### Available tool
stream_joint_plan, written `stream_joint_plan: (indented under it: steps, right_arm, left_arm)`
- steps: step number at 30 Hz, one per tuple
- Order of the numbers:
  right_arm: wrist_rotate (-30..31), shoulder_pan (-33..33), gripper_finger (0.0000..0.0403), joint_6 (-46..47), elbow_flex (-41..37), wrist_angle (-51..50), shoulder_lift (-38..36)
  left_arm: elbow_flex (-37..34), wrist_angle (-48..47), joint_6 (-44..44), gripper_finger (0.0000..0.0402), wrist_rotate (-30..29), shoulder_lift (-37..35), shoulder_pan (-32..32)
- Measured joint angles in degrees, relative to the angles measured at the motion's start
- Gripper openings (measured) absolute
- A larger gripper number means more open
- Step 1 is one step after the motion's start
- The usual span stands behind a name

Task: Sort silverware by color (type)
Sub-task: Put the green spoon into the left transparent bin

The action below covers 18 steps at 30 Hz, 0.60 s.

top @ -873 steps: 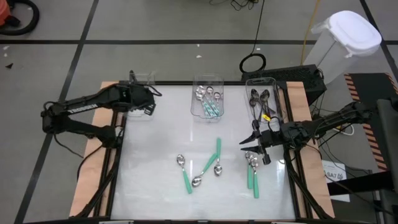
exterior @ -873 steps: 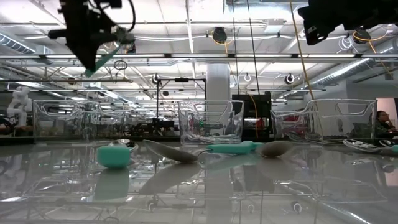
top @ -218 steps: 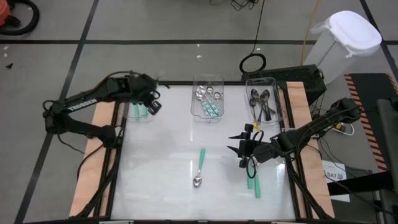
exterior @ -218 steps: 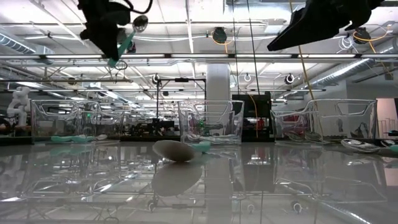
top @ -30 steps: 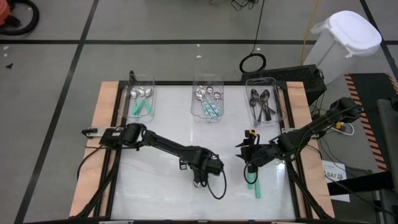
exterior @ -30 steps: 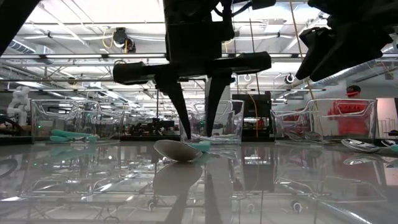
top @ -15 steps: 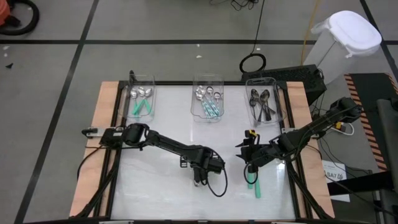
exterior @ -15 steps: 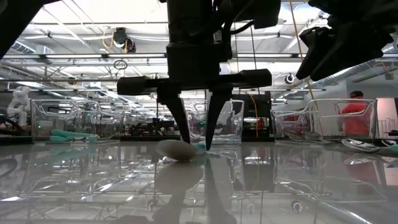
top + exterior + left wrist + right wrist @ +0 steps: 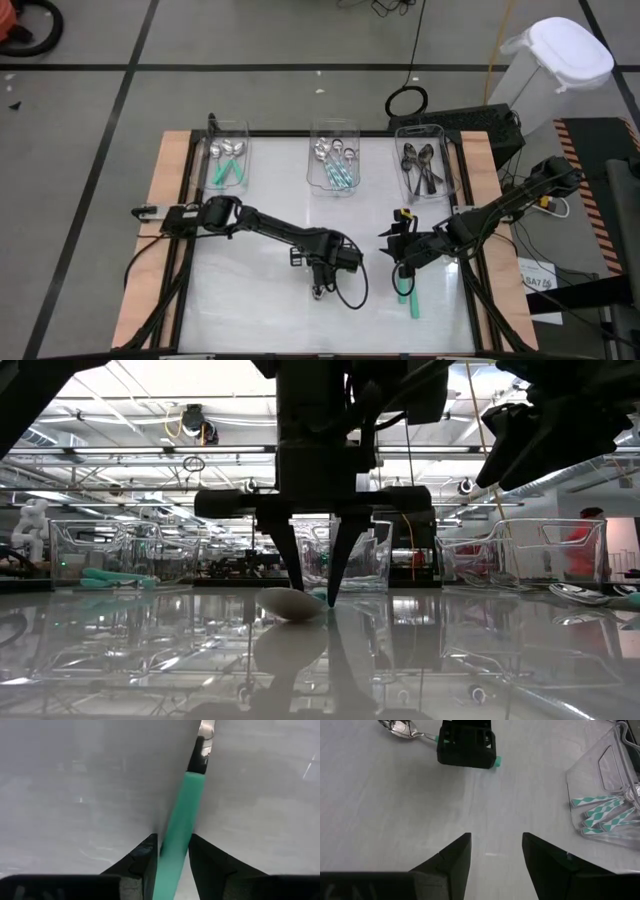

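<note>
A spoon with a silver bowl [image 9: 317, 291] and teal handle [image 9: 177, 820] lies flat on the white table's middle; its bowl also shows in the low view [image 9: 290, 603]. My left gripper [image 9: 319, 272] is down at the table over it and open, with one finger close on each side of the handle [image 9: 170, 855]. My right gripper [image 9: 401, 262] hangs open and empty above the table at the right [image 9: 495, 855], just beyond the far end of two teal-handled spoons [image 9: 407, 293] lying there. My left gripper's fingers [image 9: 145, 857] point down from above and lie across the teal handle [image 9: 172, 845], one on each side of it. I cannot tell whether they touch it. The spoon lies flat on the table.
Three clear bins stand along the far edge: the left one [image 9: 228, 165] holds teal-handled spoons, the middle one [image 9: 335, 165] silver and teal-handled spoons, the right one [image 9: 425, 170] dark spoons. A person in red shows in the room behind [image 9: 583, 545].
My left gripper has come down to the table over the teal-handled spoon, and its fingertips now stand beside the handle. The spoon has stayed where it was.
</note>
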Motion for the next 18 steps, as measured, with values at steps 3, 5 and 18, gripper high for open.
stream_joint_plan:
  steps: [3,5,18]
  right_arm:
    - [0.0,0.0,0.0171,0.0,0.0,0.0,0.0]
    - [0.0,0.0,0.0171,0.0,0.0,0.0,0.0]
    - [0.0,0.0,0.0171,0.0,0.0,0.0,0.0]
  left_arm:
    - [0.1,0.0,-0.3,0.0113,-0.2,0.3,0.0]
    - [0.1,0.0,-1.1,0.0107,-0.2,0.3,0.0]
    - [0.2,-1.2,-19.9,0.0053,-1.9,0.2,-0.2]
